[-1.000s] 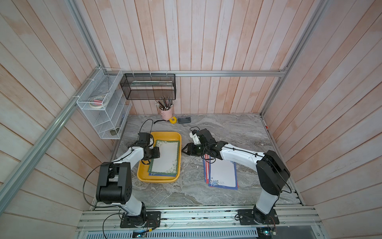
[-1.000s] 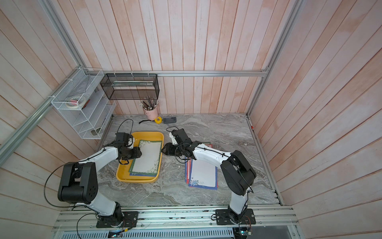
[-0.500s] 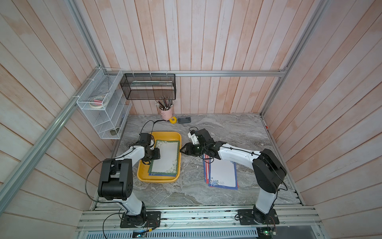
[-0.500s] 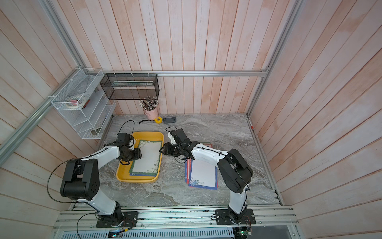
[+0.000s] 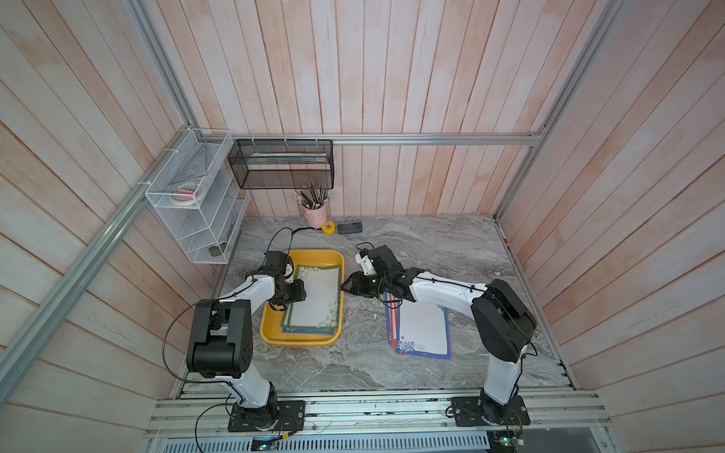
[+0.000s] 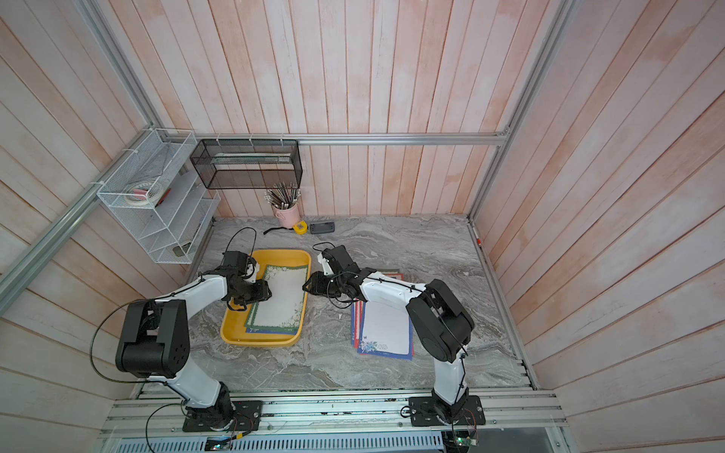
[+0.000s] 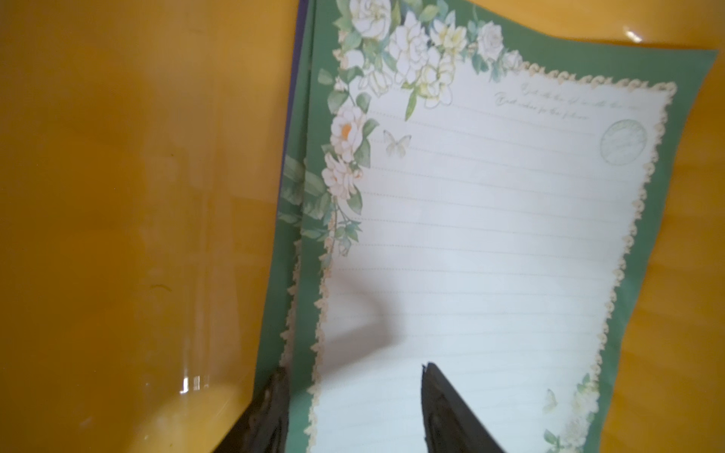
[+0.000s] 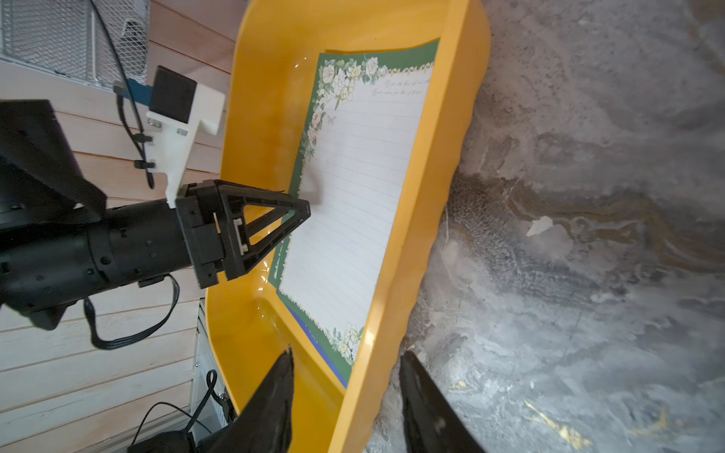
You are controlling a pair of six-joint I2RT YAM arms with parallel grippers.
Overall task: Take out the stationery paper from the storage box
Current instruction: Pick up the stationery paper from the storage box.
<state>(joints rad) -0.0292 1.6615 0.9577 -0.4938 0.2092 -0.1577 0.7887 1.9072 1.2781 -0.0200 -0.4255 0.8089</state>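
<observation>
One storage box (image 5: 271, 327), two paper stacks (image 5: 316, 298) (image 5: 421, 329)

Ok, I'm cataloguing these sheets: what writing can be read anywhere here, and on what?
"Best wishes for the future", probably, on the green-bordered sheet in the yellow tray.
Script line above it: too blurred.
Its round stamp: unreadable.
Blue-bordered sheet on the table: print too small.

One storage box (image 5: 302, 340); two stationery paper piles (image 5: 316, 298) (image 5: 421, 327); one mesh basket (image 5: 280, 174); one wire rack (image 5: 196, 219); one pencil cup (image 5: 316, 215).
</observation>
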